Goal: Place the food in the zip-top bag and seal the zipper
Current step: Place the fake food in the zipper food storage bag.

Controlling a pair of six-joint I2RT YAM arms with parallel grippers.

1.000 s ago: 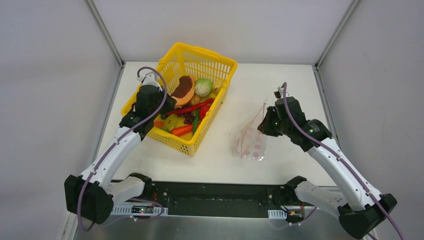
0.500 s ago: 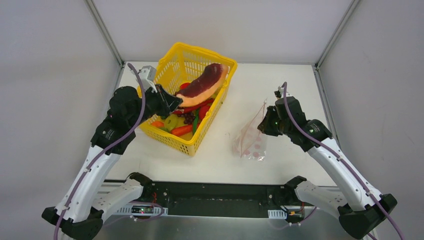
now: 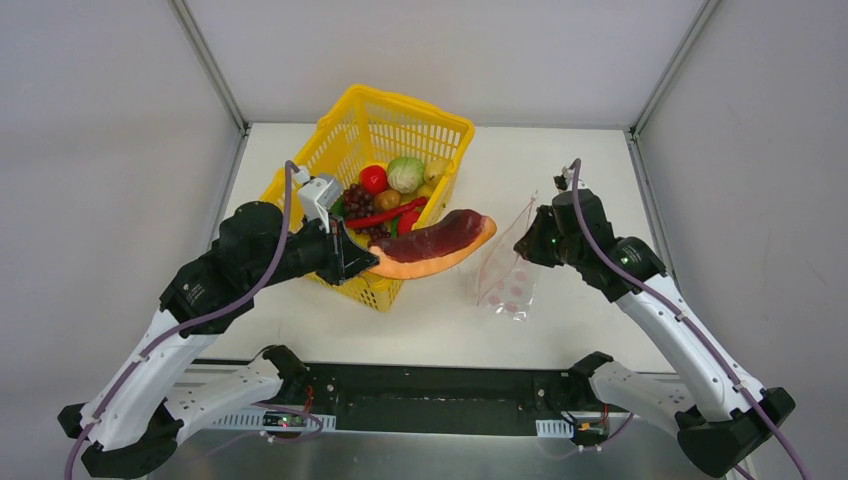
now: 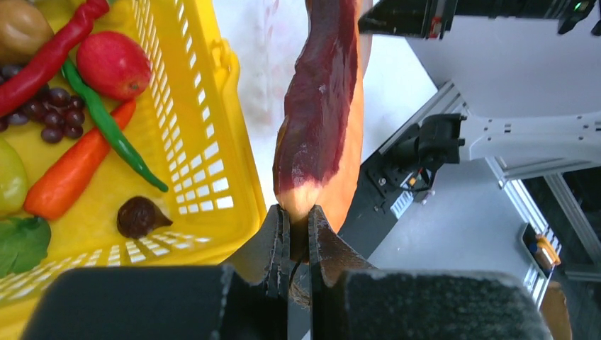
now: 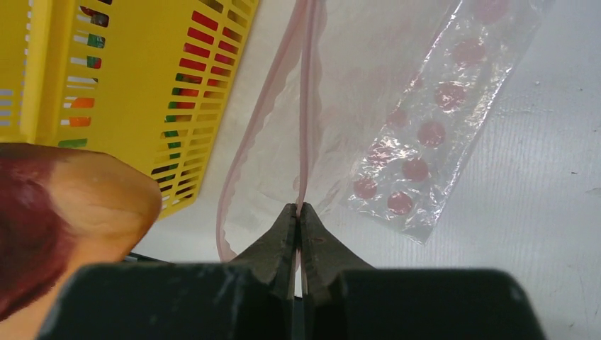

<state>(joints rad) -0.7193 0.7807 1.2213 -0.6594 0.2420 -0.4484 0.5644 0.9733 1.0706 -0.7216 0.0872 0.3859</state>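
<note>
Left gripper (image 3: 366, 266) is pinching only the tip of the orange-rimmed dark-red toy food slice (image 3: 436, 244), risking it swivelling past the clear pink-dotted bag (image 3: 506, 287).

This is a robotics lab test cell. A bare white counter (image 3: 560, 330) is boxed in on three sides by plain grey panels (image 3: 90, 150) set in aluminium posts (image 3: 208, 62). Along the counter's near edge, a black rail (image 3: 440, 395) carries two white robot arms (image 3: 215, 310) with purple cables (image 3: 289, 200) and exposed circuit boards (image 3: 285, 420). On the counter, the food (image 3: 405, 175) in a yellow basket (image 3: 400, 115) is glossy toy plastic.
</note>
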